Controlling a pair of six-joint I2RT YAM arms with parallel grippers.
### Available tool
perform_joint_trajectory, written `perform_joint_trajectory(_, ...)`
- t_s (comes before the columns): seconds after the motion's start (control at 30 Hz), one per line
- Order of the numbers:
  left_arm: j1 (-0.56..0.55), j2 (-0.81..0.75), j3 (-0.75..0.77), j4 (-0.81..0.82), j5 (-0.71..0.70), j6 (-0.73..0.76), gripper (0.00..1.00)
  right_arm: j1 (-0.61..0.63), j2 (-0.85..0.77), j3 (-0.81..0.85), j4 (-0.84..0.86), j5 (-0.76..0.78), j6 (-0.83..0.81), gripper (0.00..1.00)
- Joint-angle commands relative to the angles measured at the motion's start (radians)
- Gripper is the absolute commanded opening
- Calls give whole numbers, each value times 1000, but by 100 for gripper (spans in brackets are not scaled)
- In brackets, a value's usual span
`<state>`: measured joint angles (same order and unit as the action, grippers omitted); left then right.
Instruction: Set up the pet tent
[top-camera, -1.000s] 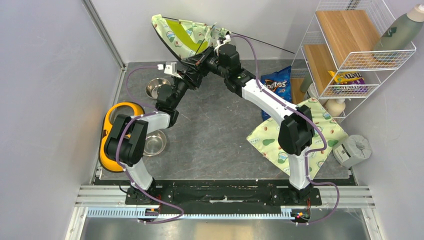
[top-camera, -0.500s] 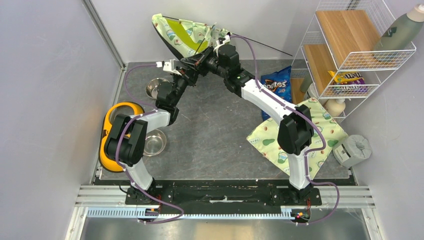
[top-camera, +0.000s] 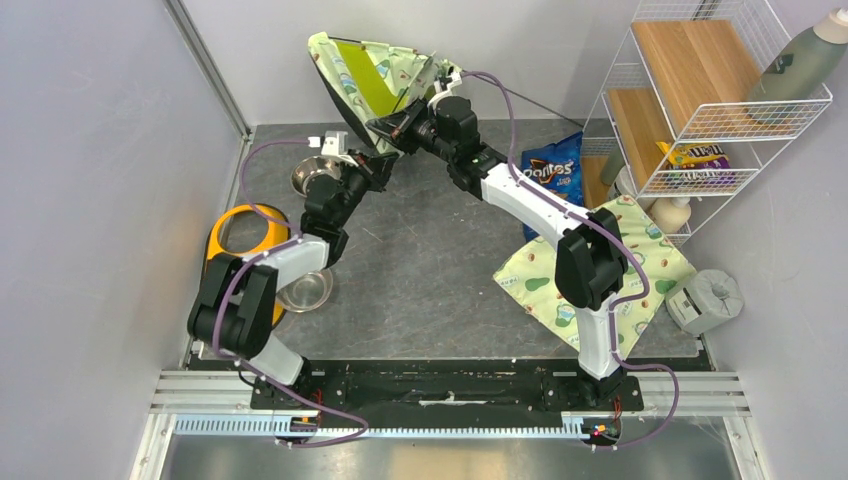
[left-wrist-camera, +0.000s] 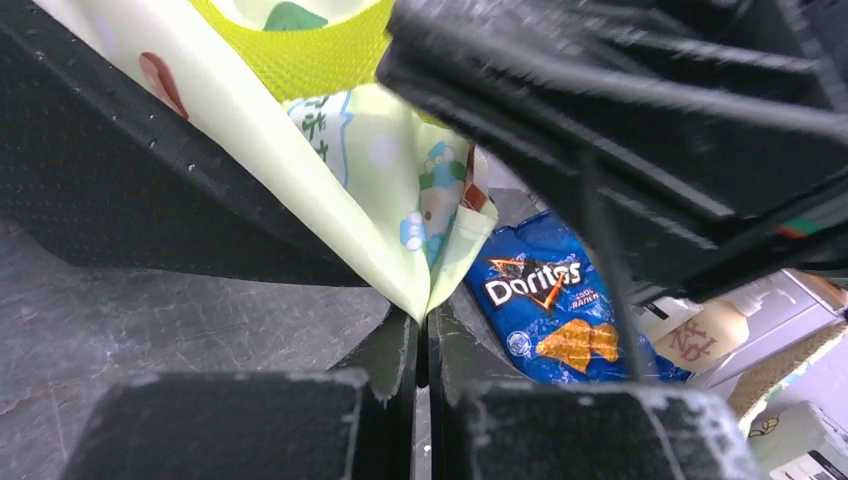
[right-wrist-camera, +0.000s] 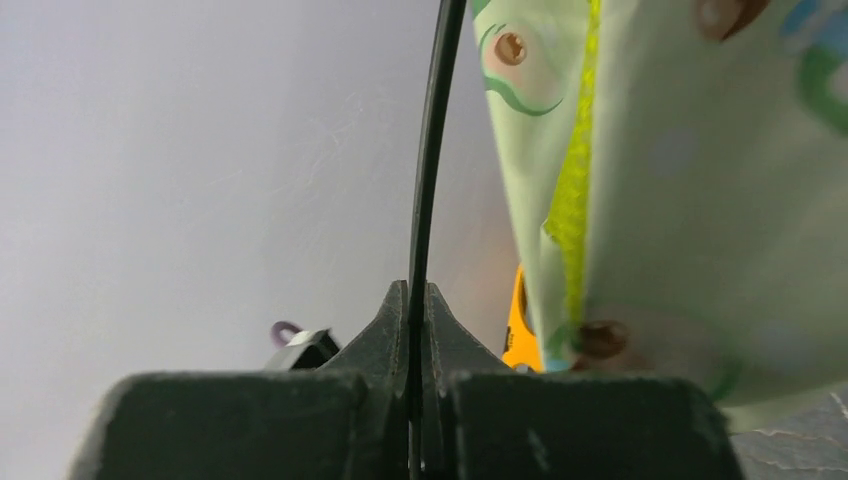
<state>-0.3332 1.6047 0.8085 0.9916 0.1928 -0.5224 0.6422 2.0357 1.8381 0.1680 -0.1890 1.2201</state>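
Since a second ago we see the left gripper (left-wrist-camera: 422, 325) go from standing apart to pinched together, and its elbow has swung a little toward the left of the top view, now covering more of the orange dish (top-camera: 232, 232). The pet tent (top-camera: 365, 72) has tipped a little more upright.

It hangs in the upper middle of the top view, off the grey floor (top-camera: 430, 270) and in front of the back wall, with its lime-green panel facing us. The left wrist view shows the left gripper clamped on the tent's lower point of cream printed fabric. Just right of it, the right gripper (right-wrist-camera: 415, 300) is closed on a thin black pole (right-wrist-camera: 430, 150) that runs straight up beside the fabric.

Below the tent, two steel bowls sit near the left arm. To the right lie a blue Doritos bag (top-camera: 553, 172) and a flat avocado-print pad (top-camera: 640, 250), with a white wire rack (top-camera: 700, 100) in the upper right corner.
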Motion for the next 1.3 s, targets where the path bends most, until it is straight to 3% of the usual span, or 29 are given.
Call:
perform_joint_trajectory(0.0,2,-117,-45,-111,3,22,2,-39,5,-35,16,148,-131,0)
perform_joint_trajectory(0.3,20,-187,-99,-237,-22,64,2,-50,34,-31,90,251,-168,0)
perform_joint_trajectory(1.27,101,-334,-260,-284,17,159,2,-121,106,21,58,376,-168,0)
